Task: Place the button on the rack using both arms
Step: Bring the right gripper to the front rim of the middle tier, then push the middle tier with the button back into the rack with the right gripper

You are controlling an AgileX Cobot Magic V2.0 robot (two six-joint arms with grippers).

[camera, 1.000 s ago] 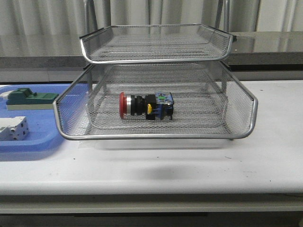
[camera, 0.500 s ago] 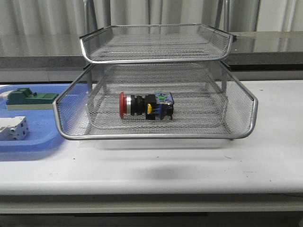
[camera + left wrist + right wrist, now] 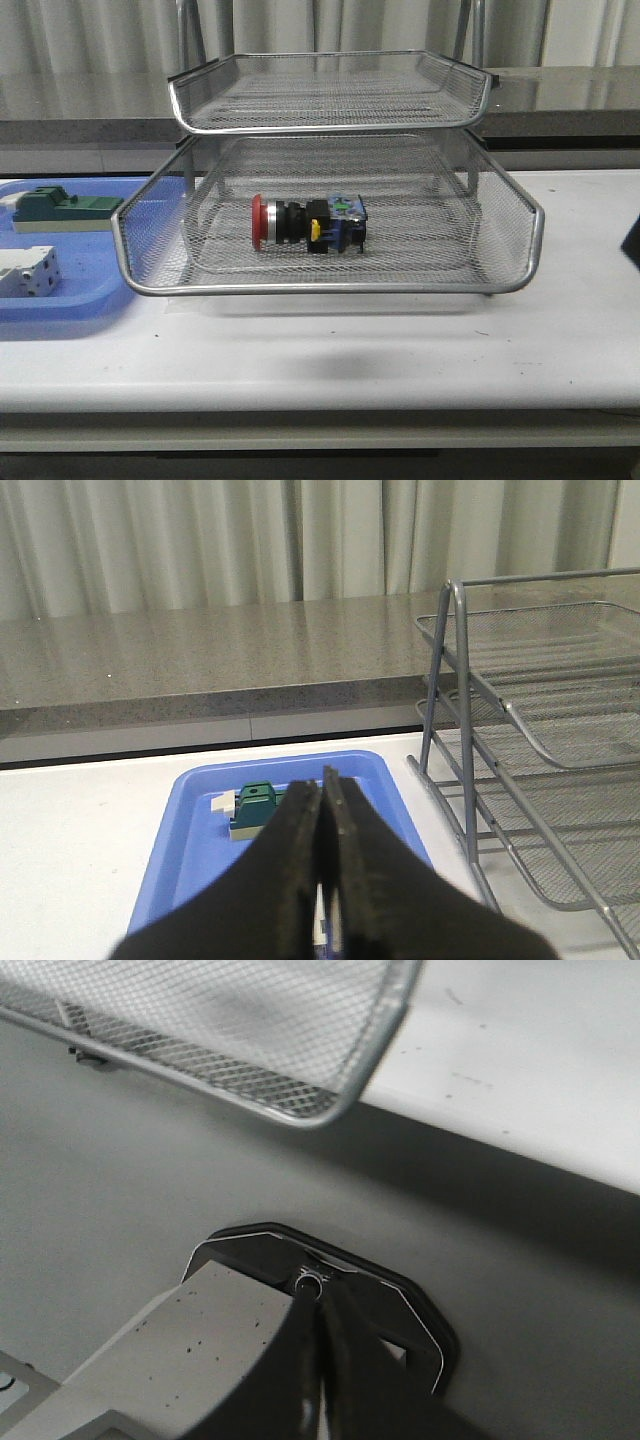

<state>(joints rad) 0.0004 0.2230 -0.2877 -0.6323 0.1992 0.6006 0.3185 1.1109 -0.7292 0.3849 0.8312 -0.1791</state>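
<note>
White table [image 3: 560,340] w/ grey curtains behind: the rack [image 3: 330,288] stands mid-table, the button [image 3: 306,222] lying on its side in the lower mesh tier, red head to the left; upper tier holds nothing visible. Blue tray [image 3: 60,300] just left of rack holds a green block [image 3: 62,209] & a white-grey terminal block [image 3: 27,272]. Left gripper [image 3: 322,880] fingers pressed together on nothing, facing the blue tray; right gripper [image 3: 318,1360] likewise closed & empty, near a rack corner.

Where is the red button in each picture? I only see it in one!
Front view: the button lies on its side in the middle of the rack's lower tray, red head pointing left.
Left wrist view: not in it; only the rack's side shows.
Right wrist view: not in it; only a rack corner shows.
Shared landmark: the rack.
</note>
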